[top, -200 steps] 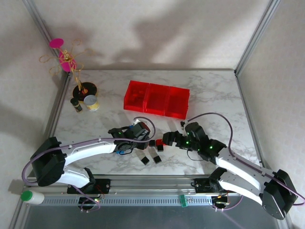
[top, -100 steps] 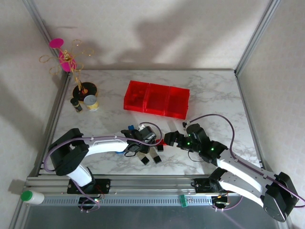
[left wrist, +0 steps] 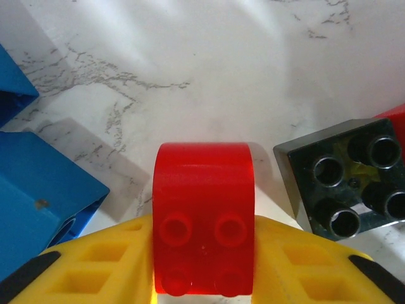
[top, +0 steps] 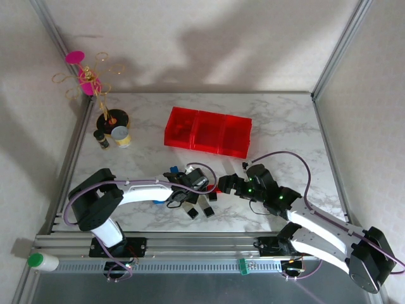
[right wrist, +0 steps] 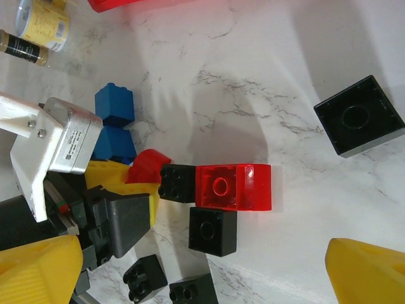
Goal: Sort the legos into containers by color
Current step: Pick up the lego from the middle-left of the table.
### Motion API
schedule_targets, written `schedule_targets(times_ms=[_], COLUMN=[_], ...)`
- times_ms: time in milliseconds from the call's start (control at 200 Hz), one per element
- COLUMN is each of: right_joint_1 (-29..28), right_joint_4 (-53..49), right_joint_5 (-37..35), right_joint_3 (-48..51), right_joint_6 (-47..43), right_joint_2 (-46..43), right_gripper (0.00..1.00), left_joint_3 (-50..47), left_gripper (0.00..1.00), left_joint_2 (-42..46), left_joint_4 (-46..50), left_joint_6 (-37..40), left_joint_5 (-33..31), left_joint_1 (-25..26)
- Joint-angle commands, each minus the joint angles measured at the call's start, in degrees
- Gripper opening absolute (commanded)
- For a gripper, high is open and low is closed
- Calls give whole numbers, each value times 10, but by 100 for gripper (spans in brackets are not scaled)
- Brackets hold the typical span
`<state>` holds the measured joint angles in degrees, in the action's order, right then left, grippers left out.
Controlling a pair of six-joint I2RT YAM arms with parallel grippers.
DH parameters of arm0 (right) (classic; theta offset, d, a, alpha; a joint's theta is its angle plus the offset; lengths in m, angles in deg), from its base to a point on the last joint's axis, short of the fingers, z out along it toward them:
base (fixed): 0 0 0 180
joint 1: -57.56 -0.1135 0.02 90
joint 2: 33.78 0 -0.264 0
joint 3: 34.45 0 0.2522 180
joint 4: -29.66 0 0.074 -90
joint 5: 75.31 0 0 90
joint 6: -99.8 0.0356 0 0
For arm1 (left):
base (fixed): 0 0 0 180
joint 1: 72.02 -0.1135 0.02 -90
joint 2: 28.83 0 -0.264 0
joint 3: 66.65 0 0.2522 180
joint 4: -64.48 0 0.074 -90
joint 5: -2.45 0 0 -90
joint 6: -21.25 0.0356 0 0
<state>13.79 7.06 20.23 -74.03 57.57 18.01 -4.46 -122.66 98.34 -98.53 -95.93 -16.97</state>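
Our left end effector is clamped on a red lego, with a black lego just to its right and blue legos to its left on the bench. Our right end effector stands wide, a second red lego ahead of it. The containers sit well beyond both.

Left pincer clamped, right pincer agape.
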Motion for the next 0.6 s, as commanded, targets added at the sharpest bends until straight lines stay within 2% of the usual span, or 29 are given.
schedule_targets(times_ms=[0,380,596], right_joint_1=[-5,-5,-5], right_joint_4=[-4,9,37], right_joint_5=[-13,-21,-24], right_joint_3=[-14,-43,-63], right_joint_6=[-8,-19,-28], right_joint_2=[5,21,47], right_gripper=[99,99,99], left_joint_3=[-2,13,55], left_gripper=[35,29,26], left_joint_2=[26,104,143], left_joint_4=[10,41,53], left_joint_6=[3,-8,5], left_joint_5=[-22,-48,-66], left_joint_1=[2,-3,-44])
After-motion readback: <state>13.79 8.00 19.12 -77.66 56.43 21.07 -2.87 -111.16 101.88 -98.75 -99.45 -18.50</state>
